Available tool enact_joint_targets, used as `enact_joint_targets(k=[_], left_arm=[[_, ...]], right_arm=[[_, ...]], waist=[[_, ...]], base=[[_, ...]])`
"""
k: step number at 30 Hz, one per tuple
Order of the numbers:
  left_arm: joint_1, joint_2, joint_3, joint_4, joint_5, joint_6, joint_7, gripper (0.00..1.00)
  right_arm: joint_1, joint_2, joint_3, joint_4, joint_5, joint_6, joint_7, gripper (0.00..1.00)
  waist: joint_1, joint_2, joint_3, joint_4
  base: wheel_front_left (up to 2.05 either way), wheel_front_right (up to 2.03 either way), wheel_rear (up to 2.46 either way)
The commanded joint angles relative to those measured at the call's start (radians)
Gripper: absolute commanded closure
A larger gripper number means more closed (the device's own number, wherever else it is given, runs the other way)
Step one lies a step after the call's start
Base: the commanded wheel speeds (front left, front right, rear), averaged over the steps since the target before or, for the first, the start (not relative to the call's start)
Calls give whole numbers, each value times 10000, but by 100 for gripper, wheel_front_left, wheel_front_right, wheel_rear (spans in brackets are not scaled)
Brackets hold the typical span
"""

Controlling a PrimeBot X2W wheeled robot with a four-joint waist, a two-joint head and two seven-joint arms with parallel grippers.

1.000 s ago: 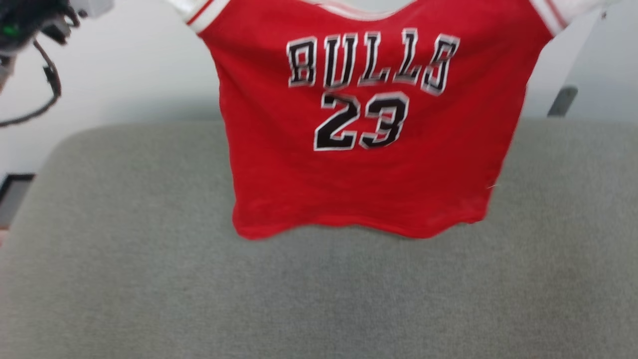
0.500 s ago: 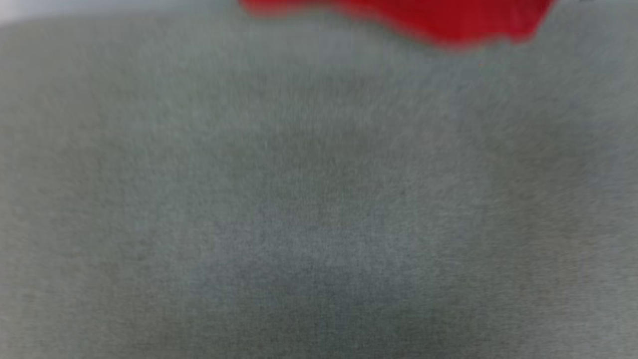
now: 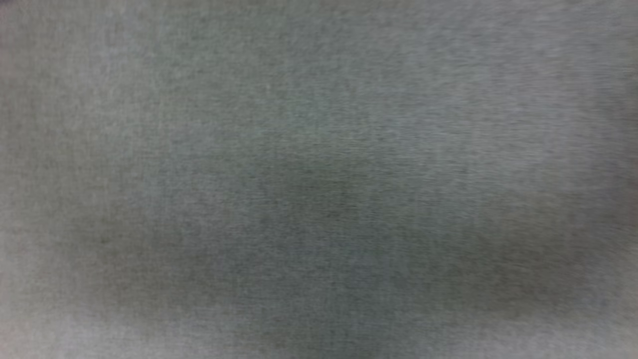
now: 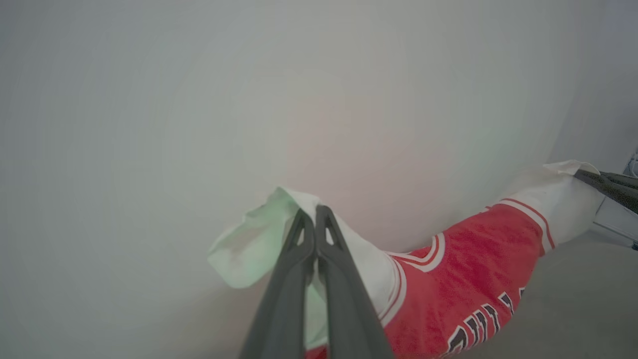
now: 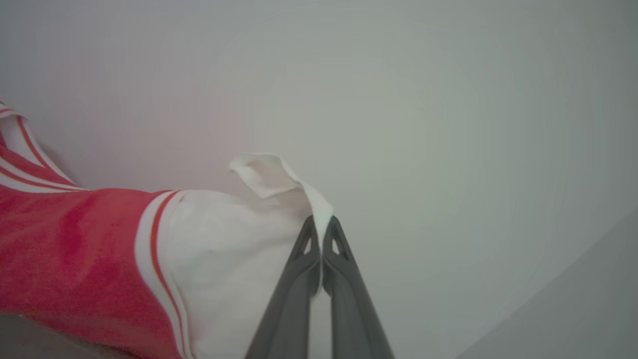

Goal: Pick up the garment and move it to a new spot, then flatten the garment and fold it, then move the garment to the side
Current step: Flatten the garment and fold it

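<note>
The garment (image 4: 463, 279), a red jersey with white sleeves and striped trim, hangs stretched between my two grippers. In the left wrist view my left gripper (image 4: 315, 215) is shut on one white sleeve, with cloth pinched between its dark fingers. Far right in that view, the right gripper (image 4: 593, 180) grips the other sleeve. In the right wrist view my right gripper (image 5: 321, 227) is shut on a white sleeve of the garment (image 5: 75, 249), whose red body trails to the left.
The head view looks straight down at blurred grey fabric (image 3: 319, 179) of the cushioned surface. A pale wall (image 4: 249, 99) stands behind the garment in both wrist views.
The head camera has tilted down: the hanging jersey slid up and out of its picture, leaving grey fabric.
</note>
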Motion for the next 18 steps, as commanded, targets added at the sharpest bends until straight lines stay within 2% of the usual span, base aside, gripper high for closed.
enact_joint_targets(k=[1,5,8,12,15,18], left_arm=[[19,-35,95,-60,-12,33,-38,100],[865,-10,27,-590,-192,33,-46,100],[1571,239,-628,-1186,-620,32,42,100],[2397,953,-1610,-2093,-1538,33,736,100],[3169,1537,-2272,-2929,-2094,32,1151,100],[4167,2231,-2621,-3757,-2404,32,1402,100]], right_arm=[[27,2,-12,-93,-54,-10,-42,100],[727,-146,248,-546,214,-10,-42,100],[1421,-355,811,-791,873,-10,-43,100],[2659,-872,1691,-1257,1925,-10,-43,100],[3847,-1643,2369,-1972,2763,-10,-45,100],[5380,-2303,2553,-2795,3487,-10,-45,100]], waist=[[0,0,439,510],[0,0,-312,693],[0,0,-1123,765],[0,0,-2293,793],[0,0,-3084,810],[0,0,-3878,793]], base=[[0,0,0],[0,0,0],[0,0,0],[0,0,0],[0,0,0],[0,0,0]])
